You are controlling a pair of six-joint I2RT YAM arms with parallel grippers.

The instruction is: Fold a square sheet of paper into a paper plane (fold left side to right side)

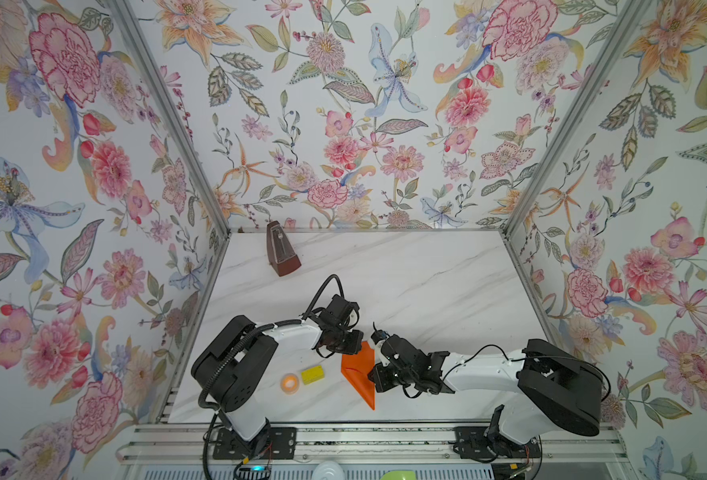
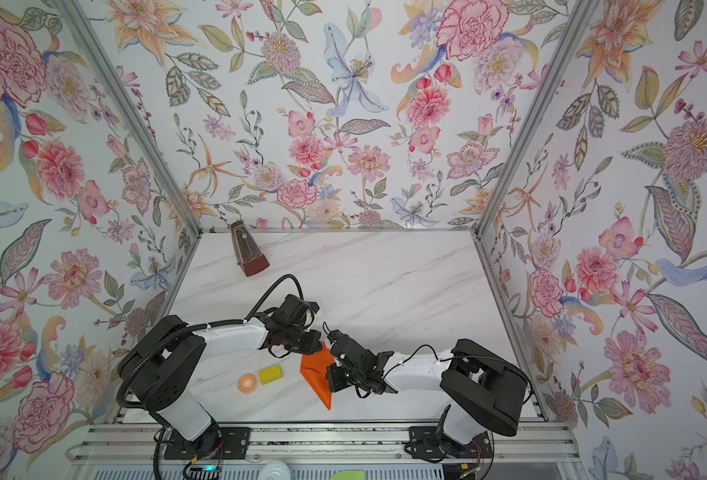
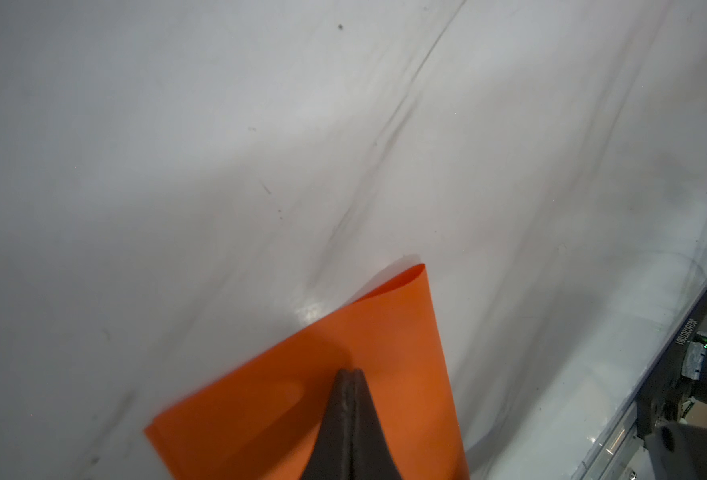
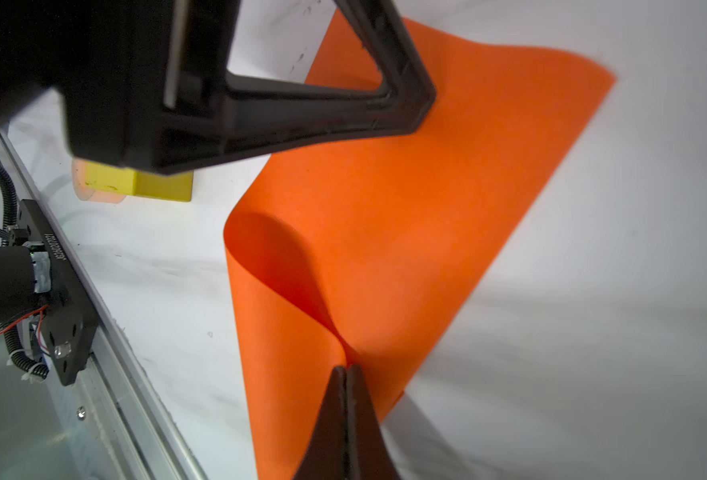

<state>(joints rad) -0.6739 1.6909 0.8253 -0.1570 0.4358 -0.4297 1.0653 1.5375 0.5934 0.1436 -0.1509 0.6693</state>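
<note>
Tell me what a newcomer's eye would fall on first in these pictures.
The bright orange sheet of paper, curled over on itself at the front middle of the marble table, with the left gripper and right gripper on it, fingers shut. Next, the loud floral wallpaper on all three walls and the brown metronome at the table's back left.

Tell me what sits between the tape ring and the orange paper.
The small yellow block, between tape ring and folded paper, seen in both top views.
</note>
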